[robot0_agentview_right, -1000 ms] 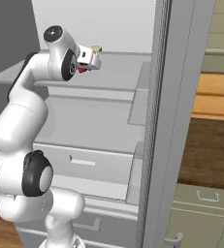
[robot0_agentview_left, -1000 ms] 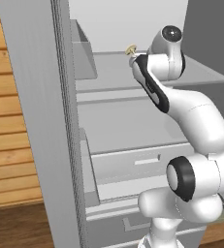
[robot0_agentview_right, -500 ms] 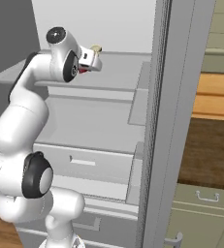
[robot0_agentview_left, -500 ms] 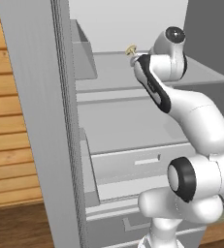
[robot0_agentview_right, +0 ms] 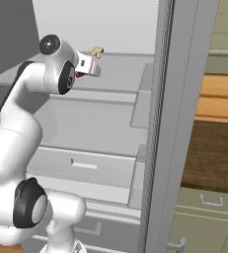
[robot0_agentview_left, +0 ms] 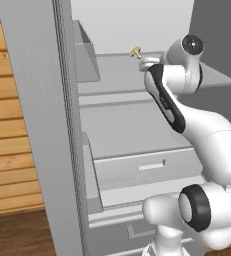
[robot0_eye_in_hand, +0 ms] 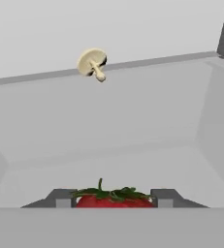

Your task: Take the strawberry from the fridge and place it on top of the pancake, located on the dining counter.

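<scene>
The gripper [robot0_eye_in_hand: 111,199] is seen closed on the strawberry [robot0_eye_in_hand: 112,198]: in the hand view the red berry with its green leaves is pinched between both fingertips [robot0_eye_in_hand: 61,199] at 6 o'clock. The grasp is located over a pale shelf inside the open fridge [robot0_agentview_left: 132,135]. A small tan mushroom [robot0_eye_in_hand: 92,63] is seen at 12 o'clock from the berry, well apart, near the shelf's back edge. In the right base view a red patch [robot0_agentview_right: 79,74] is visible at the hand.
</scene>
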You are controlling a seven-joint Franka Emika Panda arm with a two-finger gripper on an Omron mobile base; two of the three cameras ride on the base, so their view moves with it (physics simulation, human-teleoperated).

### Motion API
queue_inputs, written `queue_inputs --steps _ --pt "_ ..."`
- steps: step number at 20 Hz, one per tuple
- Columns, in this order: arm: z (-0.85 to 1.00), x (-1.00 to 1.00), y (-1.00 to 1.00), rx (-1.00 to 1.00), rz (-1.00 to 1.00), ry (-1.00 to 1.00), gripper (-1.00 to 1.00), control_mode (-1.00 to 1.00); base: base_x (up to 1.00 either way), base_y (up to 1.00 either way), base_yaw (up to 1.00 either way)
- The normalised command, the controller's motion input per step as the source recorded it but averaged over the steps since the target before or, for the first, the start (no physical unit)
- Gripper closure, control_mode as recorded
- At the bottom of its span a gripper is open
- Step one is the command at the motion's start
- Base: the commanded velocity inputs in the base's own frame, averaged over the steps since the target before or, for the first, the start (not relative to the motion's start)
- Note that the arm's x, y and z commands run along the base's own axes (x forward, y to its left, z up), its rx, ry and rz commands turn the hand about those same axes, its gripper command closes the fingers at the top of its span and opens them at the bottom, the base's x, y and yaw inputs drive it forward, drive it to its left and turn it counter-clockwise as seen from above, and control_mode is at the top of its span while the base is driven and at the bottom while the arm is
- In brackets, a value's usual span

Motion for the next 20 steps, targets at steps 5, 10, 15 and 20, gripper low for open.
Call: queue_inputs --steps 5,10,15,20 --pt "0.16 -1.0 0.0 0.0 0.0 0.0 1.0 -1.0 0.0 0.0 0.0" --pt "-0.11 -1.0 0.0 0.0 0.0 0.15 1.0 -1.0 0.0 0.0 0.0" --pt "-0.38 -0.97 0.0 0.0 0.0 0.43 1.0 -1.0 0.0 0.0 0.0" --pt "-0.55 -0.97 0.0 0.0 0.0 0.38 1.0 -1.0 0.0 0.0 0.0"
